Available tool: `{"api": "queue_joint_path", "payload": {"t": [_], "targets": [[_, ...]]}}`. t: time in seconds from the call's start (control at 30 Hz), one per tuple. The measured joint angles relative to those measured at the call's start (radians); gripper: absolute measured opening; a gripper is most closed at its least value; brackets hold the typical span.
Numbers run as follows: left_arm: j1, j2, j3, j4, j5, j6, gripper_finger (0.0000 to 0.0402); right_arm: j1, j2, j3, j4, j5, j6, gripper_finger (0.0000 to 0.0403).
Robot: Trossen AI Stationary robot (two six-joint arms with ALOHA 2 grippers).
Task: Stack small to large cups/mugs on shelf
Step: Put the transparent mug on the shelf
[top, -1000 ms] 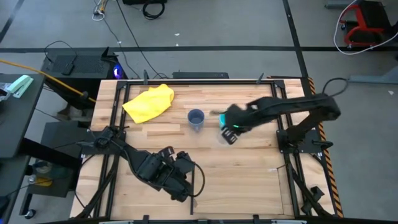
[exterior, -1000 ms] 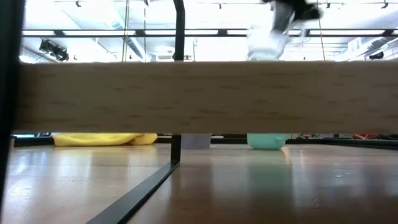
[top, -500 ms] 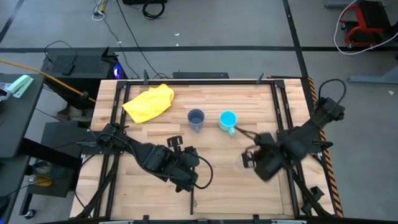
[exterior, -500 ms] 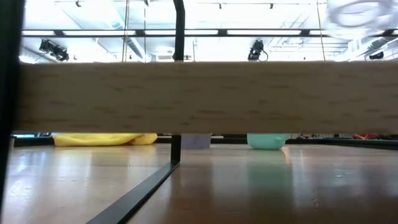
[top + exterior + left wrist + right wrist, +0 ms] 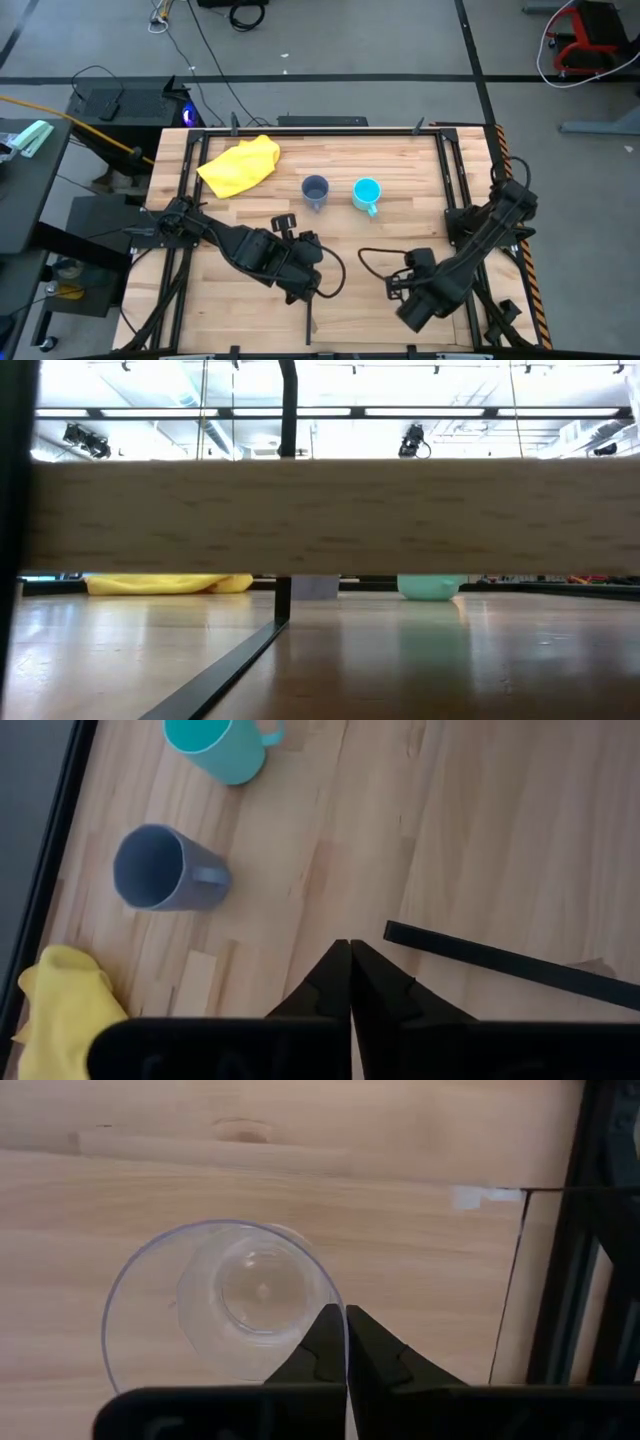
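Right hand (image 5: 346,1342), nearer shelf (image 5: 380,315) edge

In the low view a wide wooden beam (image 5: 330,515) is blocking most of the scene, leaving only the bottom strips of the yellow cloth (image 5: 165,584), the grey-blue mug (image 5: 315,589) and the cyan mug (image 5: 430,589) showing under it; neither arm is appearing there. In the right wrist view the clear cup (image 5: 222,1305) is running under the right gripper (image 5: 346,1342), its near rim hidden. From above, that cup is lying out of sight beneath the arm. In the left wrist view the cloth and cyan mug are being cut by the picture's edges.
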Motion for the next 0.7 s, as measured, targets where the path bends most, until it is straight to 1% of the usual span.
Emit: {"api": "queue_joint_path", "payload": {"t": [0.17, 0.43, 0.6, 0.7], "targets": [[0.000, 0.000, 0.000, 0.003, 0.000, -0.023, 0.0024, 0.006, 0.007, 0.000, 0.017, -0.009, 0.010, 0.0000], [0.000, 0.000, 0.000, 0.008, 0.000, -0.050, 0.0006, 0.011, 0.034, 0.000, 0.045, -0.005, 0.011, 0.0000], [-0.001, 0.000, 0.000, 0.010, 0.000, -0.076, 0.0022, 0.021, 0.071, 0.000, 0.054, -0.003, 0.010, 0.0001], [-0.002, 0.000, 0.000, 0.012, 0.000, -0.076, 0.0024, 0.027, 0.074, 0.000, 0.070, 0.003, 0.008, 0.0001]]}}
